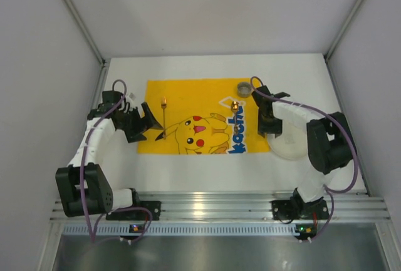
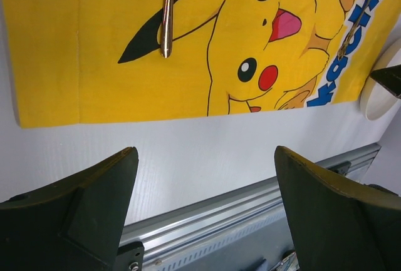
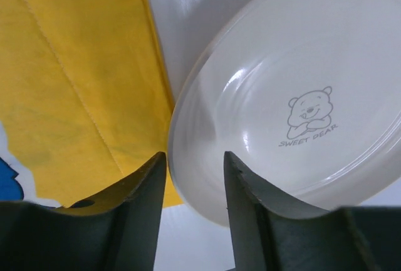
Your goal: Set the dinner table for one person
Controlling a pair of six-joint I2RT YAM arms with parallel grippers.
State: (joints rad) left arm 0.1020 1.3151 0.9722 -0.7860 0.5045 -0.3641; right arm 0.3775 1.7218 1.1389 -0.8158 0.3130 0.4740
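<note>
The dinner table is a white top with a yellow cartoon mat laid on it. A white plate with a bear print lies just off the mat's right edge. My right gripper is open and straddles the plate's near rim, one finger outside it and one over its inside. In the top view that gripper hangs over the plate. My left gripper is wide open with nothing in it, over the mat's left edge. A gold-handled utensil lies on the mat's left part.
A second gold utensil lies on the mat's right part. A small grey cup stands at the mat's far right corner. A ribbed aluminium rail runs along the table's near edge. White walls enclose the left, right and back.
</note>
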